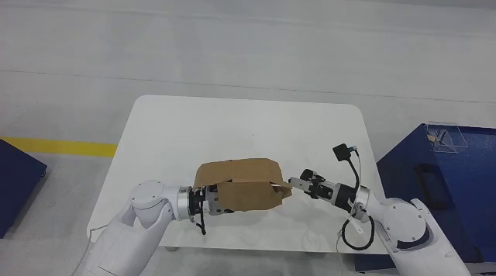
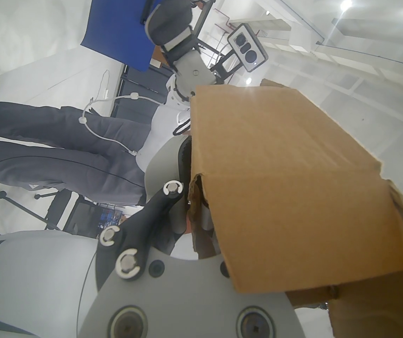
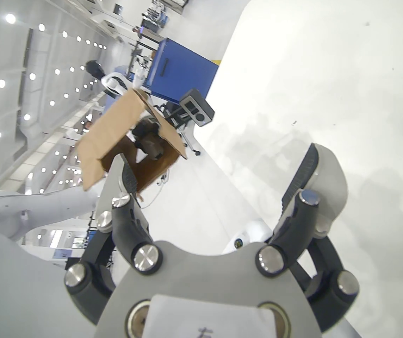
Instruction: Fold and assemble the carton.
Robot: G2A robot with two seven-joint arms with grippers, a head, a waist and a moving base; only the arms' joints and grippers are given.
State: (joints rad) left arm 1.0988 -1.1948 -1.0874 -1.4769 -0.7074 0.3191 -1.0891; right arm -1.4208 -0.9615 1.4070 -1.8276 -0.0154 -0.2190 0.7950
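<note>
Brown carton (image 1: 240, 183), partly formed with flaps loose, is held over the near part of the white table (image 1: 232, 129). The left gripper (image 1: 208, 200) is clamped on a wall at its left end; the left wrist view shows one finger (image 2: 168, 200) outside the cardboard (image 2: 275, 177), the other hidden behind it. The right gripper (image 1: 298, 182) sits just beside the carton's right end, jaws spread wide and holding nothing (image 3: 219, 163), with the carton's open end (image 3: 117, 131) facing it.
</note>
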